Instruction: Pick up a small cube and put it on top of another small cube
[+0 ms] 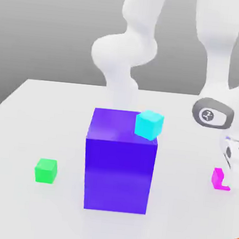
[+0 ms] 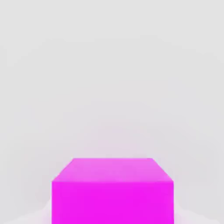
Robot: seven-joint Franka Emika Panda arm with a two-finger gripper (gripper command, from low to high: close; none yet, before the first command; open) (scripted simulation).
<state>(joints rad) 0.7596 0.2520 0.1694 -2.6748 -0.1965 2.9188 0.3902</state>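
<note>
Magenta cube (image 2: 113,192): plain, matte, sharp-edged.

White Panda arm (image 1: 125,55): rises at the rear of the exterior view, bends over and descends along that view's right edge. Wrist (image 1: 213,114): grey-ringed joint, low. Hand (image 1: 229,162): pointing down, close above the bench.

A large block (image 1: 119,162) stood mid-frame on the table (image 1: 23,127), with a cube (image 1: 149,125) at its top right corner. One small cube (image 1: 46,170) lay lower left, another (image 1: 219,179) at the right edge beneath the gripper (image 1: 229,164).
</note>
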